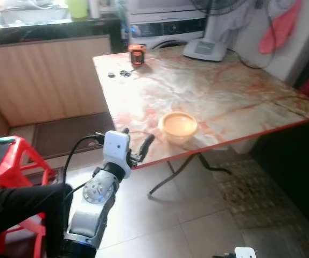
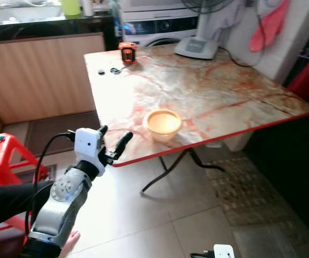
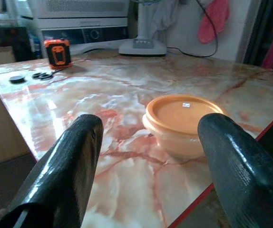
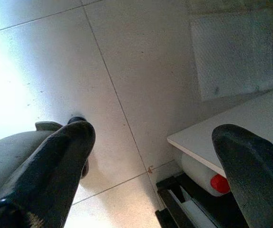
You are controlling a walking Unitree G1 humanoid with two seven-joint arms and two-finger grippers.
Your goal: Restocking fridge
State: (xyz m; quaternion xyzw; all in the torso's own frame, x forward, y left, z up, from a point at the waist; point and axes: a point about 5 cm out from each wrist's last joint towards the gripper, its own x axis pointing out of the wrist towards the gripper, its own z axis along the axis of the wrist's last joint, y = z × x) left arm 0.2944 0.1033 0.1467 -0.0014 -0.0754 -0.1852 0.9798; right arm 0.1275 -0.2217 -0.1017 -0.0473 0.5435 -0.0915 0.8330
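A: What is lying ahead of the left gripper [image 1: 137, 144]?
B: The marble table [image 1: 235, 97] is stretching out beyond it, and the gripper is hanging at the near edge with its fingers spread wide, holding nothing.
A: And the bowl [image 1: 179, 127]?
B: The lidded orange bowl is sitting just past the fingertips, near that edge, untouched. A small orange box [image 3: 58, 52] is standing far beyond.
A: The right gripper [image 4: 151, 156]?
B: It is pointing down at the floor tiles [image 4: 141, 57], fingers apart, empty.
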